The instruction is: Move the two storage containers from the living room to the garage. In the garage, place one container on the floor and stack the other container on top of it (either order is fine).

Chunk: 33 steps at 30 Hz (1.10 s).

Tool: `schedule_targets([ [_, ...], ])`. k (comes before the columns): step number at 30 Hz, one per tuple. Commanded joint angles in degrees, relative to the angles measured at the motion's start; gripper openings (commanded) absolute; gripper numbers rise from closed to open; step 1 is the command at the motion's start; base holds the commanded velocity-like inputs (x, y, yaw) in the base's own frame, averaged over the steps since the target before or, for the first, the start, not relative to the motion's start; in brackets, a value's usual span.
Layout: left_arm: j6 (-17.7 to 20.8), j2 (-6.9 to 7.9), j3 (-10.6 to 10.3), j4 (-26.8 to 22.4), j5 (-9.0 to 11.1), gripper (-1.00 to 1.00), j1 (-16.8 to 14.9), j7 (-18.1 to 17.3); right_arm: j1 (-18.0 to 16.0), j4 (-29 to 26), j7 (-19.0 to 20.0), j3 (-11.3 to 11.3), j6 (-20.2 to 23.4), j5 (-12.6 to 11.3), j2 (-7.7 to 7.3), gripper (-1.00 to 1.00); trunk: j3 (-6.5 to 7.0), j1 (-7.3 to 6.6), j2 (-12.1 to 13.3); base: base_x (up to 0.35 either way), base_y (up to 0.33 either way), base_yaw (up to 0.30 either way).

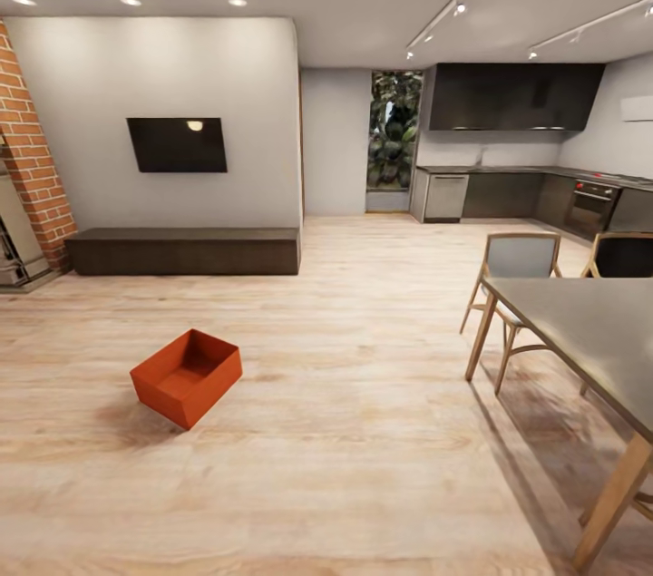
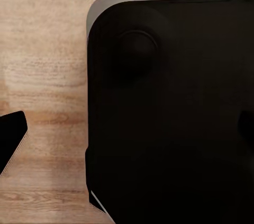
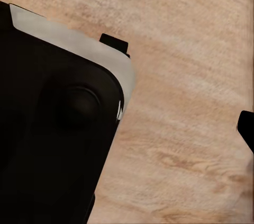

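Observation:
One orange-red open-top storage container [image 1: 186,376] sits empty on the living room's light wood planks, left of centre and turned cornerwise to me, a few steps ahead. In the left wrist view a dark wedge [image 2: 11,139], perhaps a fingertip, pokes in beside the robot's black base [image 2: 169,118] over the wood floor. The right wrist view likewise has a small dark tip [image 3: 246,128] at its edge and the black base [image 3: 47,128]. Neither wrist view shows whether the jaws are apart. The garage is out of view.
A low dark cabinet [image 1: 186,251] runs along the far wall under a TV [image 1: 177,144], with the brick fireplace [image 1: 32,168] at far left. A dining table [image 1: 589,331] and chairs [image 1: 517,258] stand at right, the kitchen [image 1: 517,186] behind them. Open wood floor surrounds the container.

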Motion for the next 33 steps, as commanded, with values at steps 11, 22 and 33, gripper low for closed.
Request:
schedule_targets([
  [11, -0.06, 0.00, 0.29, -0.02, 0.14, 1.00, -0.02, 0.02, -0.06, 0.17, 0.18, 0.47, -0.30, -0.59, -0.01, 1.00, -0.06, 0.03, -0.02, 0.323, 0.000, 0.000],
  [22, -0.03, 0.01, 2.93, -0.02, 0.14, 1.00, -0.02, -0.03, -0.06, 0.17, 0.18, 0.47, -0.31, -0.59, -0.04, 1.00, -0.06, 0.03, -0.02, 0.323, 0.000, 0.000],
  [33, -0.01, 0.00, 2.97, -0.02, 0.14, 1.00, -0.02, -0.06, -0.06, 0.16, 0.18, 0.47, -0.34, -0.59, -0.04, 1.00, -0.06, 0.03, -0.02, 0.323, 0.000, 0.000],
])
